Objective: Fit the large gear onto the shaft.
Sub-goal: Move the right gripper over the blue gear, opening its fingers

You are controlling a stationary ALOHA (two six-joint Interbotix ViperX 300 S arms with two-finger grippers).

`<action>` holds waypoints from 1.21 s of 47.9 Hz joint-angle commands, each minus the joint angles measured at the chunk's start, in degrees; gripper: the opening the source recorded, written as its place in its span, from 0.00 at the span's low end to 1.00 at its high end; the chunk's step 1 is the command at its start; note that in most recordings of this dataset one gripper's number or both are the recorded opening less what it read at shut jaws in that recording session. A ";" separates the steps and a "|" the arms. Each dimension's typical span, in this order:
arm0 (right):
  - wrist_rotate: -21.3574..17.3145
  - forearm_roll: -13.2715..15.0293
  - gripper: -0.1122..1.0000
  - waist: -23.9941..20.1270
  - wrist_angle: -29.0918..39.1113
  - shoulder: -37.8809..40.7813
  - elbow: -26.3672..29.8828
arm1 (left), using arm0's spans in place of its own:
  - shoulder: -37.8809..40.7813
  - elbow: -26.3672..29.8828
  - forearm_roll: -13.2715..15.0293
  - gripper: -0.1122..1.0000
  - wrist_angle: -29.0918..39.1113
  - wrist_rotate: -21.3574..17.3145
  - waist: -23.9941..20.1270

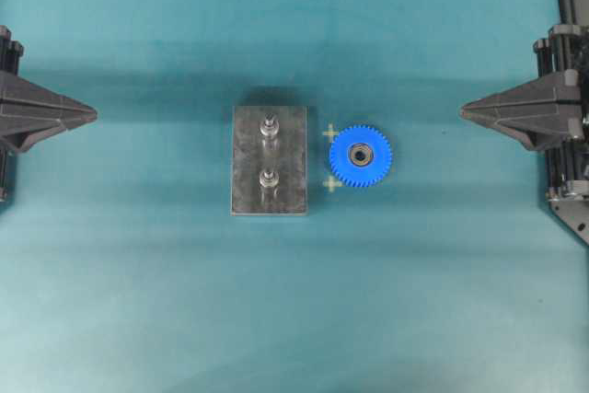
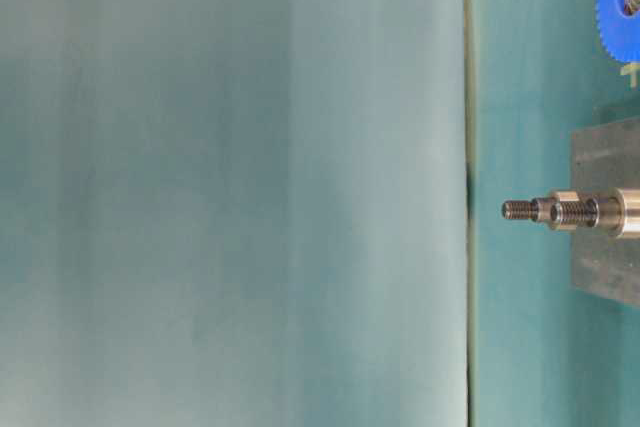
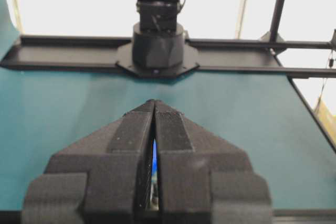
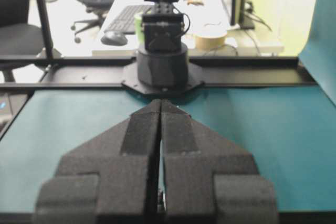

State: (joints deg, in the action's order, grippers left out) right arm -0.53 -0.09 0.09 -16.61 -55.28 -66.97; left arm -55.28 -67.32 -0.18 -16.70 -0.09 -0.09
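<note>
The large gear (image 1: 360, 155), blue with a dark metal bearing at its centre, lies flat on the teal mat just right of the dark grey plate (image 1: 247, 168). Two short silvery pegs stand on the plate, one a shaft (image 1: 269, 125) at the far end, the other (image 1: 269, 178) nearer. In the table-level view a threaded shaft (image 2: 560, 211) juts from the plate (image 2: 606, 169), with the gear (image 2: 614, 2) at the top right edge. My left gripper (image 1: 94, 114) rests shut at the left edge, my right gripper (image 1: 463, 113) shut at the right; both hold nothing and point at the middle.
Two small pale cross marks (image 1: 330, 132) lie on the mat between plate and gear. The right arm's black base (image 1: 569, 89) fills the right edge. In the wrist views each gripper (image 3: 154, 101) (image 4: 160, 101) faces the opposite arm's base (image 3: 157, 45) (image 4: 161, 61) across the teal mat.
</note>
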 commanded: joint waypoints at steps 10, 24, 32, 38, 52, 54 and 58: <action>-2.55 -7.65 0.11 3.87 14.41 1.32 0.62 | 5.63 4.48 -0.26 0.10 9.05 3.16 1.76; -3.78 -7.91 0.11 9.40 35.68 10.63 9.14 | 12.57 7.03 -0.62 0.10 18.81 3.08 1.67; -3.69 -7.91 0.11 9.40 42.71 20.48 15.12 | 15.73 7.91 -0.62 0.10 22.24 3.08 1.67; -3.52 -7.65 0.11 9.84 46.41 27.69 18.37 | 17.58 8.61 -0.62 0.10 22.76 3.08 1.67; -2.02 -7.21 0.11 10.11 51.50 39.64 24.87 | 21.45 10.20 -0.62 0.10 23.38 3.08 1.67; -1.23 -6.77 0.11 10.11 52.91 40.96 25.75 | 21.80 10.55 -0.62 0.10 23.55 3.08 1.58; 1.14 -6.33 0.15 10.11 55.28 43.42 27.33 | 22.15 10.99 -0.62 0.10 24.08 3.08 1.58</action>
State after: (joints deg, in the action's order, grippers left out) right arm -1.23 -6.68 10.11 37.09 -13.18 -42.19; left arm -33.31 -58.10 -0.62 7.21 2.99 1.58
